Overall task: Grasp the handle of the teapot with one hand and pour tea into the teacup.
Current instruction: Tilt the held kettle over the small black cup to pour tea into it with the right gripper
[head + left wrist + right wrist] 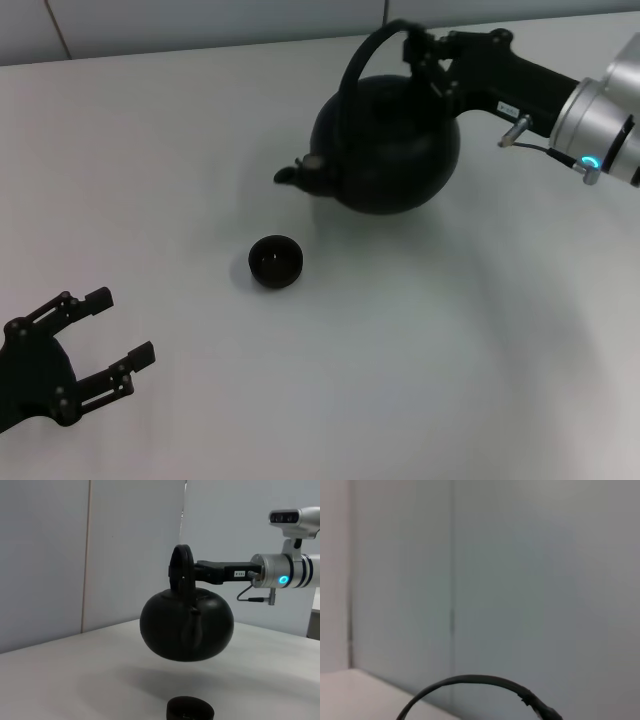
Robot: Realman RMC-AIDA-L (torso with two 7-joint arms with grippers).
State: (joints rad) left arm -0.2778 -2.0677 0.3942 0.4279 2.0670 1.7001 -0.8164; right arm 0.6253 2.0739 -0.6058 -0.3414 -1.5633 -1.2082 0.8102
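Left wrist view alone shows teapot (186, 626) hanging clear of white table (75, 675), shadow beneath; head view hides this gap. Right wrist view shows only thin arc of handle (470, 681) against grey wall (520, 580).

Teapot: round, squat, matte black, short curved spout (292, 173) pointing toward robot's left. Teacup (275, 261): small, black, bowl-like, standing on table below and just beyond spout tip.

Right gripper (422, 55) clamped on arched handle top, pot suspended under it. Left gripper (112, 325) at near left edge, fingers spread wide, holding nothing.
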